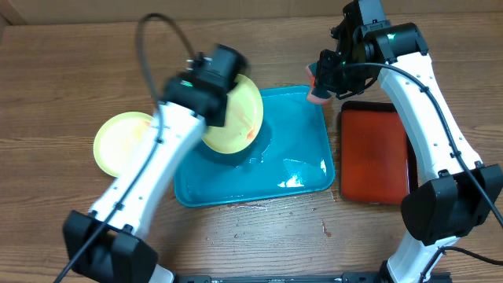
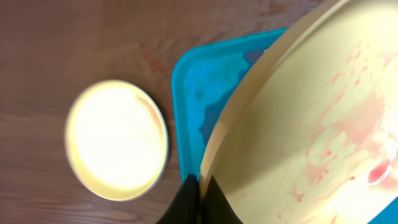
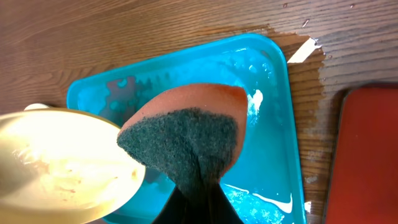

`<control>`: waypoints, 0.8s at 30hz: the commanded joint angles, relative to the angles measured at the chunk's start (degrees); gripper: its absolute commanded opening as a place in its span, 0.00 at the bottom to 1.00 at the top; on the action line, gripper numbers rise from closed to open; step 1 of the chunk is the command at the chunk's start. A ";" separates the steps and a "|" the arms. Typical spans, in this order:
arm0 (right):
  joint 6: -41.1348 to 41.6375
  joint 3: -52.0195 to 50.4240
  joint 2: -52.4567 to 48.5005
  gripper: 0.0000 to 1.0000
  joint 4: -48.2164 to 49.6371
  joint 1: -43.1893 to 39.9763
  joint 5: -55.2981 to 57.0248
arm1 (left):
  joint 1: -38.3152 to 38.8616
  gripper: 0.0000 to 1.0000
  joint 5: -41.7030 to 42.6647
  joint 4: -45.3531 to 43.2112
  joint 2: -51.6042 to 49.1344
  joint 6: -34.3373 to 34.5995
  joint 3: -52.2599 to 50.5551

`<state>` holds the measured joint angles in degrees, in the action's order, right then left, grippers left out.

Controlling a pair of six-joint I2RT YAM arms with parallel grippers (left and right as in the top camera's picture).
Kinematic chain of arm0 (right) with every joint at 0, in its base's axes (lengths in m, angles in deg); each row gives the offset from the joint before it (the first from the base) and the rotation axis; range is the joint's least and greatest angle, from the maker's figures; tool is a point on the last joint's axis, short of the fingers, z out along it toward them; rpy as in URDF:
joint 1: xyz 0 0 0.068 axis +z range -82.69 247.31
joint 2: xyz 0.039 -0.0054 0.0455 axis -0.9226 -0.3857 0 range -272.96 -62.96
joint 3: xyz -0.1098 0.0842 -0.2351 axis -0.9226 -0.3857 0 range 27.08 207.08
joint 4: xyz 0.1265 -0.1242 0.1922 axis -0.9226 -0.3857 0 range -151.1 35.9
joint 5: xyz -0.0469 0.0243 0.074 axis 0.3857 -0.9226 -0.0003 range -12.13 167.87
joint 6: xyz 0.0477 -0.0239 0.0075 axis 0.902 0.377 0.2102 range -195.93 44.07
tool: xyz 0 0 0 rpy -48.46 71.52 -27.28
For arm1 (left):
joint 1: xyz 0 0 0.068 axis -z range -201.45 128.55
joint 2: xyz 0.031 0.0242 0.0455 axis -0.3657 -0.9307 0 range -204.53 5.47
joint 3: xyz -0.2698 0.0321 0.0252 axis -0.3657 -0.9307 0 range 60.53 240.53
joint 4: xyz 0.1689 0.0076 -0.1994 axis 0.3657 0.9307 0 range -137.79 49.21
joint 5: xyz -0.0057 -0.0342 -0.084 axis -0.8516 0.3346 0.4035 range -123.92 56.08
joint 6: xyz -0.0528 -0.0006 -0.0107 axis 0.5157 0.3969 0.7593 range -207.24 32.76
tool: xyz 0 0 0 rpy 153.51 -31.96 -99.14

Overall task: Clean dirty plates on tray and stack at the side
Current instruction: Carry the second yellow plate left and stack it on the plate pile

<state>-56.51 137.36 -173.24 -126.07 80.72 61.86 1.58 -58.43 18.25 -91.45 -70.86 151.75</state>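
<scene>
Right wrist: pincer [image 3: 199, 200] grips sponge [image 3: 186, 127], dark face; overhead dark and orange.

No legible text, label, brand or number appears in any view; no readable signs on any surface.

Left arm [image 1: 145, 173] reaches diagonally from near-left over the tray's [image 1: 302, 153] left end. The left gripper [image 2: 200, 183] is pinched tight on the rim of a yellow plate [image 2: 311, 124], holding it tilted above the tray. Right arm [image 1: 432, 118] arcs along the tray's right side, wrist at its far-right corner. The right gripper [image 3: 196, 186] clamps a sponge [image 3: 186, 118]; fingertips mostly hidden, so grip depth is unclear.
</scene>
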 commanded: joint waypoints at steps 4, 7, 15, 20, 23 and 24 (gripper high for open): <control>-0.42 0.37 0.11 0.04 0.04 -0.33 0.61 | -21.18 0.04 26.71 -0.09 1.05 -5.70 0.33; -0.39 0.37 0.11 0.04 0.09 -0.33 1.03 | -30.82 0.04 27.15 -0.44 1.03 -5.90 -0.13; -0.37 0.37 0.11 0.04 0.50 -0.33 1.03 | -51.69 0.04 27.15 -2.12 -2.01 -5.92 -3.45; -0.37 0.37 0.11 0.04 0.76 -0.31 1.01 | -56.08 0.04 27.76 -3.82 -5.33 -5.95 -7.26; -0.37 0.37 0.11 0.04 0.74 -0.31 1.01 | -56.28 0.04 26.38 -6.93 -8.44 -6.10 -10.51; -0.37 0.37 0.11 0.04 0.68 -0.33 1.01 | -56.28 0.04 25.99 -7.98 -9.25 -6.05 -11.32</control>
<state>-56.51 137.36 -173.24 -125.65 80.75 62.45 -54.93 -32.81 12.76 -97.81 -75.67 143.27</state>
